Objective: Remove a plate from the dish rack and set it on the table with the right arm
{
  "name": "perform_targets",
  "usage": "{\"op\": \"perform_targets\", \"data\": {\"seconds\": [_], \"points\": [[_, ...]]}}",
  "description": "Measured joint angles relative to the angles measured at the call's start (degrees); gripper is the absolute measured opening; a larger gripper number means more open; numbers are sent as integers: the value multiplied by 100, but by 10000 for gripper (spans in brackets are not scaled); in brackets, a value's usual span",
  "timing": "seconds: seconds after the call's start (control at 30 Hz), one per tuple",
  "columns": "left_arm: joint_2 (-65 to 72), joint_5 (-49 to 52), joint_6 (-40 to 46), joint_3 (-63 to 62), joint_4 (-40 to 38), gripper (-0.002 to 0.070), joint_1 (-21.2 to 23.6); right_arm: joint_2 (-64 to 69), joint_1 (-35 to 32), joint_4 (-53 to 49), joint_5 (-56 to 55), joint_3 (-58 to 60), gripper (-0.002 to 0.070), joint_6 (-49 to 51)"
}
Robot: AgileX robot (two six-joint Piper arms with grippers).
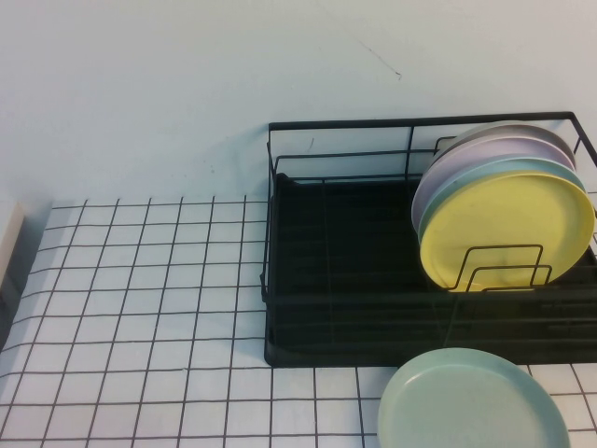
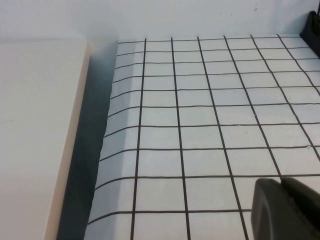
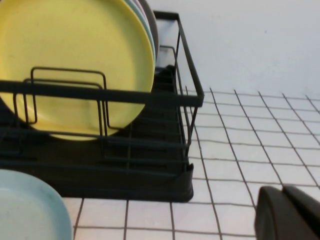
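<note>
The yellow plate (image 1: 504, 233) stands upright at the front of a stack in the right end of the black wire dish rack (image 1: 326, 280), behind two wire holders. The right wrist view shows the yellow plate (image 3: 75, 65) and the rack (image 3: 150, 150) from the front. My right gripper (image 3: 284, 189) is shut and empty, low over the table (image 1: 140, 308) in front of the rack's right corner, apart from it. Far to the left, over bare grid, my left gripper (image 2: 282, 182) is shut with nothing in it. Neither arm shows in the high view.
A pale green plate (image 1: 471, 401) lies flat on the table in front of the rack, also in the right wrist view (image 3: 25, 210). Light blue, lilac and grey plates stand behind the yellow one. A beige surface (image 2: 35, 125) borders the table's left edge.
</note>
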Motion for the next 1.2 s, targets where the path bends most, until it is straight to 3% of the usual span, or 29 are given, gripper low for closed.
{"op": "perform_targets", "data": {"seconds": [0.47, 0.7, 0.97, 1.2], "points": [[0, 0, 0, 0, 0, -4, 0, 0, 0, -27, -1276, 0, -2, -270], [0, 0, 0, 0, 0, -4, 0, 0, 0, -27, -3202, 0, -2, -256], [0, 0, 0, 0, 0, -4, 0, 0, 0, 131, -5488, 0, -2, 612], [0, 0, 0, 0, 0, -4, 0, -9, 0, 59, -5440, -72, -2, 309]]}}
